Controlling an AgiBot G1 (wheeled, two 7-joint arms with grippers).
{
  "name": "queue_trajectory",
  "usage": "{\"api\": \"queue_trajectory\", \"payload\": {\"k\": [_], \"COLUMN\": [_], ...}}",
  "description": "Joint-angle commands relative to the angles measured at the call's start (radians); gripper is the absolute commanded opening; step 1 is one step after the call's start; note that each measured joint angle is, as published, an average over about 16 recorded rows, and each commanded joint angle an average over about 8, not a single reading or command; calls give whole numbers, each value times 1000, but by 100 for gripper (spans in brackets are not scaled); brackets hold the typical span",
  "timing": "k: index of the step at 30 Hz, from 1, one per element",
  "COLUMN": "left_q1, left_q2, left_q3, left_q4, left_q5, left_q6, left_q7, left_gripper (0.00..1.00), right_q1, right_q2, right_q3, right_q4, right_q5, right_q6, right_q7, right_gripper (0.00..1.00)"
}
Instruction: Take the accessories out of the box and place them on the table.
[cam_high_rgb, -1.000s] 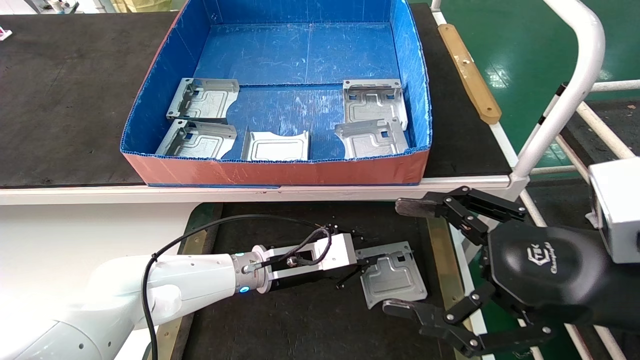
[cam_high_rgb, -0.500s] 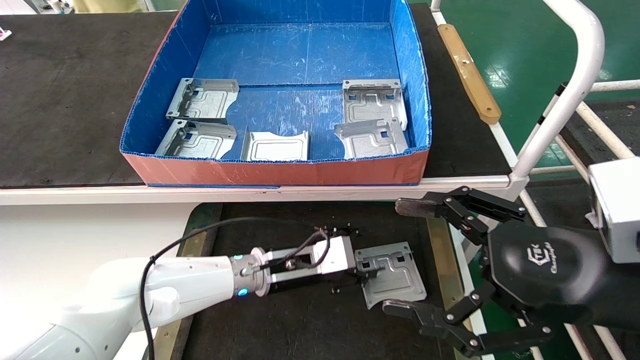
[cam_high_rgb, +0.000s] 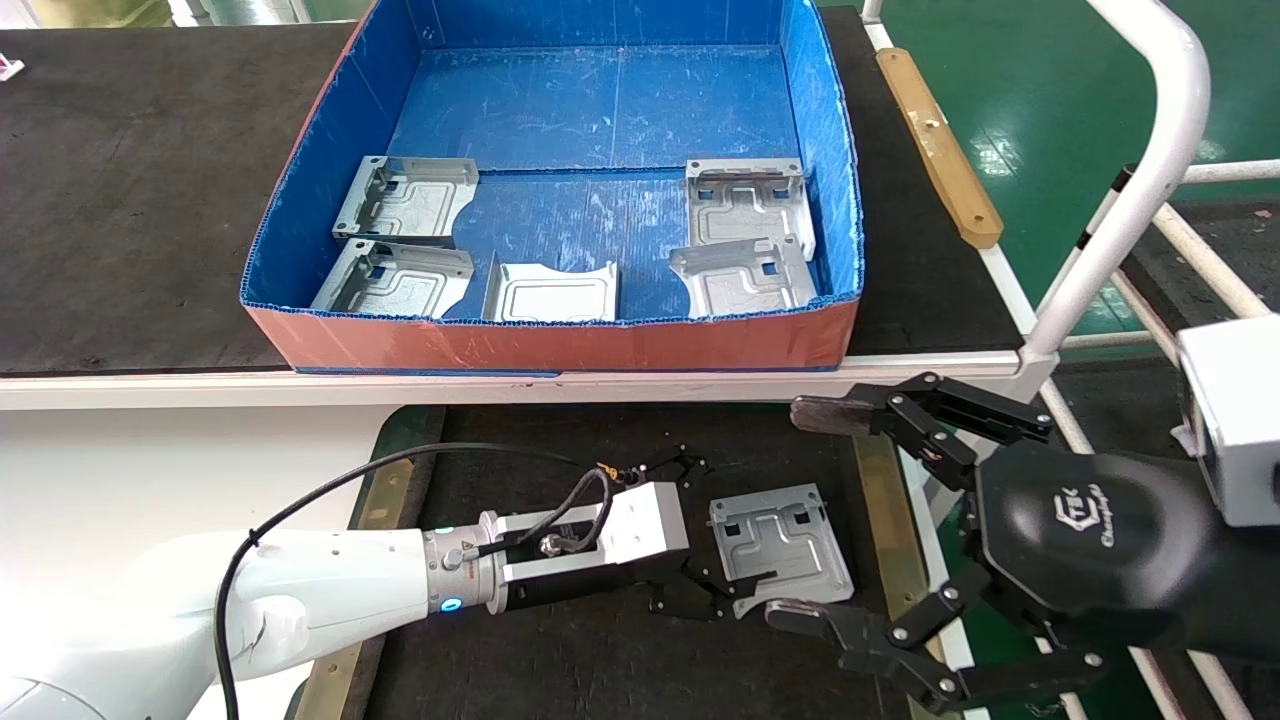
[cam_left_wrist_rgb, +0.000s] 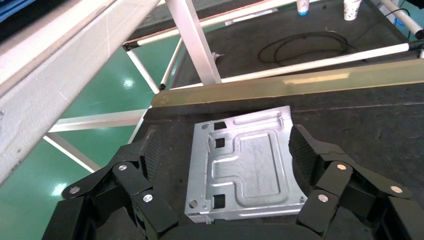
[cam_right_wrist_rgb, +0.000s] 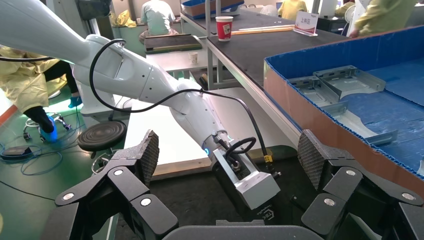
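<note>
One silver-grey accessory (cam_high_rgb: 782, 545) lies flat on the black mat of the table (cam_high_rgb: 600, 650), loose. My left gripper (cam_high_rgb: 728, 525) is low over the mat just left of it, open. In the left wrist view that accessory (cam_left_wrist_rgb: 250, 165) lies between the spread fingers (cam_left_wrist_rgb: 150, 147), neither finger clamping it. Several more accessories (cam_high_rgb: 405, 200) rest in the near half of the blue box (cam_high_rgb: 560, 345), which stands on the higher surface. My right gripper (cam_high_rgb: 805, 512) hovers wide open and empty at the mat's right side, above the plate's right edge.
Brass-coloured strips (cam_high_rgb: 880, 470) flank the mat. The upper black surface has a white front edge (cam_high_rgb: 200, 390). A white tube frame (cam_high_rgb: 1150, 180) rises at the right, and a wooden strip (cam_high_rgb: 940, 145) lies beside the box.
My left gripper has opened, let go of the plate and drawn back to the left. The plate now lies flat on the mat. The right arm has not moved.
</note>
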Motion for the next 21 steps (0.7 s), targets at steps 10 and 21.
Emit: {"api": "queue_trajectory", "payload": {"k": [10, 21], "left_q1": [16, 51], "left_q2": [-28, -140], "left_q3": [-3, -60], "left_q4": [-17, -145], "left_q5": [-10, -73], "left_q6": [13, 31], "left_q7": [-17, -121], "left_gripper": [100, 100], "right_q1": [0, 0], "right_q2": [0, 0], "right_q3": [0, 0], "right_q4": [0, 0], "right_q5": [0, 0], "right_q6": [0, 0], "right_q7": [0, 0], "right_gripper": [100, 100]}}
